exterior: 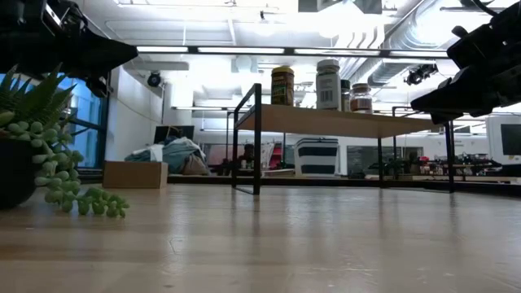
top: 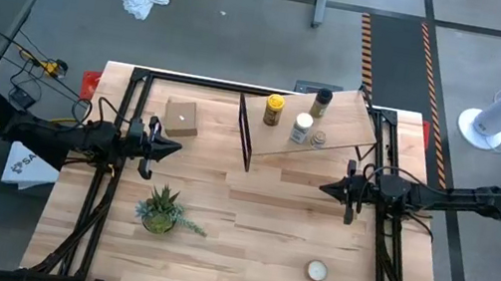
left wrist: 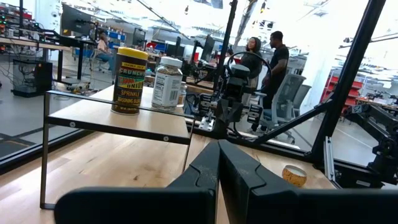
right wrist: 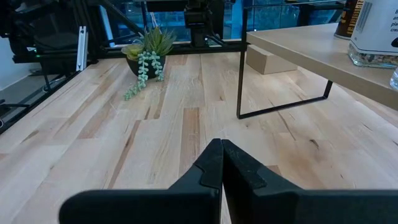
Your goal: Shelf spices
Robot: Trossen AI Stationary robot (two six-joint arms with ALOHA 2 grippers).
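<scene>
The shelf [top: 318, 126] stands at the table's far side, its wooden plank on thin black legs. All the spice jars stand upright on its plank: the mustard-yellow one [top: 274, 110], the white-capped one [top: 302, 128], the tiny clear one [top: 318, 139] and the dark black-capped one [top: 322, 101]. My left gripper [top: 177, 147] hovers shut over the table's left part, near the cardboard box. My right gripper [top: 325, 187] hovers shut near the shelf's near right leg. Both are above the table, touching nothing.
A tan cardboard box [top: 182, 117] sits left of the shelf. A small potted plant [top: 160, 211] stands near the left front. A flat round white tin [top: 316, 270] lies near the right front. Bare wood lies between the two grippers.
</scene>
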